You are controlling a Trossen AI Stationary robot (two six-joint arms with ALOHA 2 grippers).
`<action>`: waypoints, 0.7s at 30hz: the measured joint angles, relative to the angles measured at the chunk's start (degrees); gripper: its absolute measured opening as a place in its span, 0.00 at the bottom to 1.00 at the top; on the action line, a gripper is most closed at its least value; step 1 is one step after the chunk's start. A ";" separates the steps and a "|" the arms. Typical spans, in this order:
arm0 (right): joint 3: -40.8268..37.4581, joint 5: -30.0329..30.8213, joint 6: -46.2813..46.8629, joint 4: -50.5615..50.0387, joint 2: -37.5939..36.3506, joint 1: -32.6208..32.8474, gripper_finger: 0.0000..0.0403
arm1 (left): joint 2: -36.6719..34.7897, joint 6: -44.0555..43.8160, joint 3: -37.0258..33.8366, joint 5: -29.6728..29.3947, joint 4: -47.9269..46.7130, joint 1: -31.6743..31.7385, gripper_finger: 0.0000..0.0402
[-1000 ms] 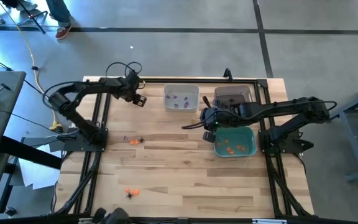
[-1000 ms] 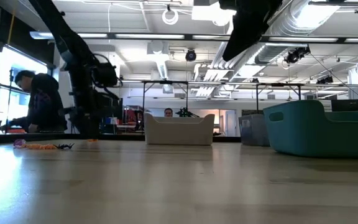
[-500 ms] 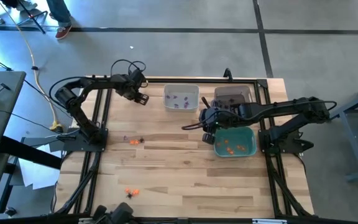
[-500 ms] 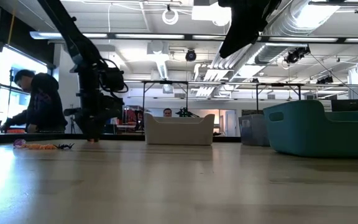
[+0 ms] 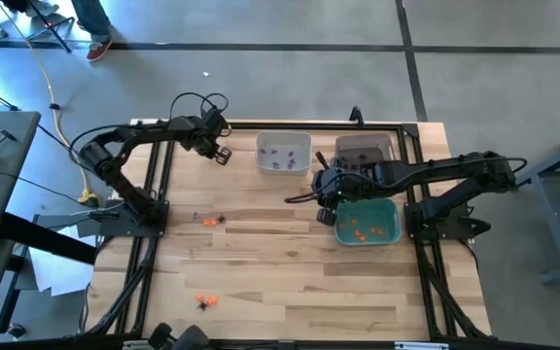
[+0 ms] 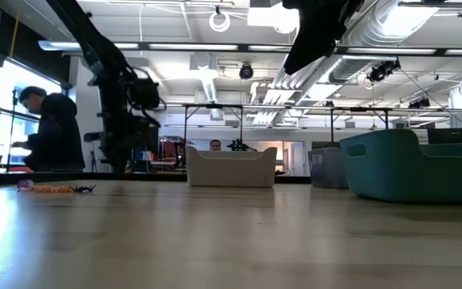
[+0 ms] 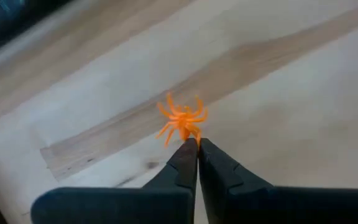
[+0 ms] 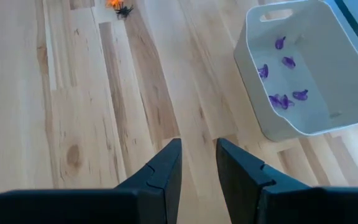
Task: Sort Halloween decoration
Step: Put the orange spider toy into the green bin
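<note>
The left gripper (image 7: 197, 144) pinches 1 tiny orange spider trinket (image 7: 183, 117), its thin legs splayed.

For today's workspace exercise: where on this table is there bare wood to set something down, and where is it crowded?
Free: the wide middle of the table, between the loose trinkets on the left and the teal bin; also the near right corner. Crowded: the far edge, with the white bin, dark bin and both grippers.

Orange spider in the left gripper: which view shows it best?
The left wrist view: the orange spider fills the middle of the picture, pinched at the tips of the shut left gripper. The high view shows only that gripper, the spider too small to see; the low and right wrist views don't show it.
</note>
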 joint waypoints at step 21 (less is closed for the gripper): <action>0.00 0.23 -25.81 23.04 0.04 -0.28 0.15 | -36.46 -14.85 -0.23 3.46 13.27 -48.12 0.00</action>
